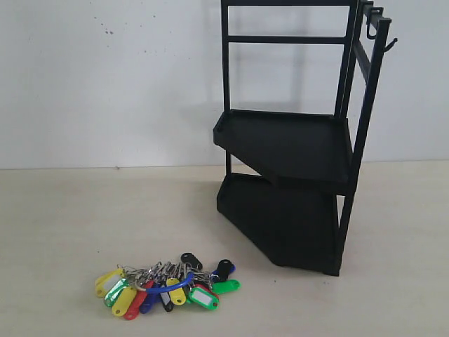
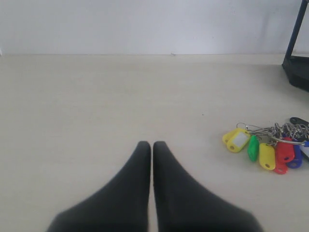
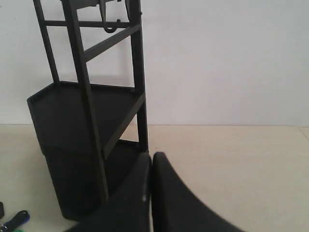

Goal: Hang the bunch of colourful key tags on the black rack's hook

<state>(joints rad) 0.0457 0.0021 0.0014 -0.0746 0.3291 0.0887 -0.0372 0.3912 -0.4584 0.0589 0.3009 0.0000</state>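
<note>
The bunch (image 1: 168,284) lay flat on the table (image 1: 63,210), just in front of the rack (image 1: 287,175) toward the left of the exterior view, and far below the hook (image 1: 391,46) on the rack's top right upright. The left gripper (image 2: 152,145) had its fingers pressed together on nothing, with the bunch well clear of its tips, between them and the rack's foot. The right gripper (image 3: 151,155), also pressed together and empty, sat well back from the rack, the bunch barely showing at the edge of its view.
</note>
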